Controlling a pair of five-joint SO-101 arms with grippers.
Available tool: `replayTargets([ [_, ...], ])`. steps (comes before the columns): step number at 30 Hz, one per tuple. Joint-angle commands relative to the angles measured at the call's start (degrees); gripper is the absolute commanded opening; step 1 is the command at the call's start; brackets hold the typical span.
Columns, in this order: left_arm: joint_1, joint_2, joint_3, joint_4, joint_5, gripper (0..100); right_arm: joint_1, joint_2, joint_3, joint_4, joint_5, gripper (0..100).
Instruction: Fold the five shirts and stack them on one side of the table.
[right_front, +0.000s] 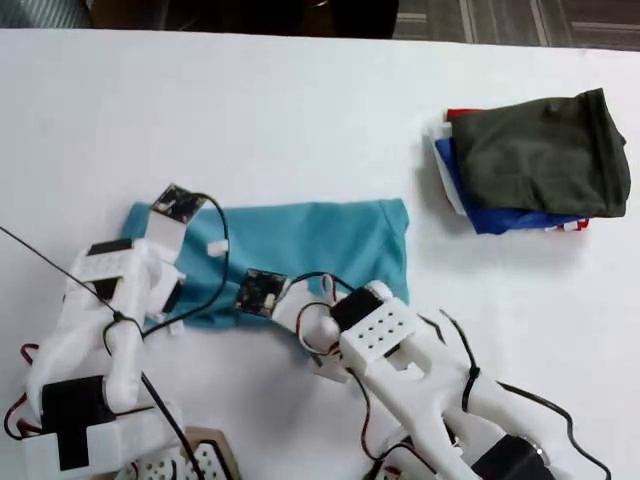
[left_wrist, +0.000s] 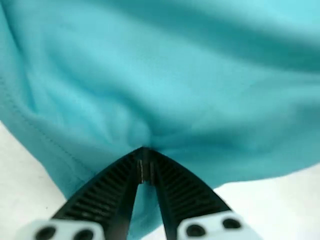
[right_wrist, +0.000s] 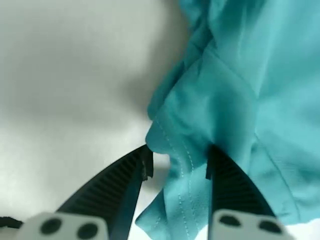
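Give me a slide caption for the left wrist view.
Left tool shut on a fold of the teal shirt, white table beyond the hem.

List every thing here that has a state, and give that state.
teal shirt: partly folded, flat on the table.
shirt stack: folded, olive shirt on top.
left gripper: shut on teal shirt.
right gripper: open, astride the teal shirt's edge.

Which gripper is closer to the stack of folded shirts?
Right. The right gripper straddles the teal shirt midway along its edge, closer to the stack of folded shirts; the left gripper pinches the end farthest from it.
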Motion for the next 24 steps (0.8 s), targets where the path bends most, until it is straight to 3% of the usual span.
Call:
replayTargets([
  [1, 0.79, 0.35, 0.04, -1.85, 0.09, 2, -0.13, 0.4, -0.26, -1.71, 0.18, 18.3],
  [8, 0.79, 0.35, 0.04, -1.85, 0.09, 2, -0.13, 11.47, -0.44, -7.6, 0.18, 18.3],
  [16, 0.79, 0.35, 0.04, -1.85, 0.09, 2, -0.13, 16.13, -3.96, -6.81, 0.18, 17.9],
  [18, 0.79, 0.35, 0.04, -1.85, 0.09, 2, -0.13, 17.45, -5.1, -6.81, 0.18, 12.9],
  [20, 0.79, 0.35, 0.04, -1.85, 0.09, 2, -0.13, 18.95, -6.24, -6.73, 0.18, 0.3],
  [24, 0.79, 0.35, 0.04, -1.85, 0.09, 2, -0.13, 18.95, -7.82, -4.7, 0.18, 1.6],
])
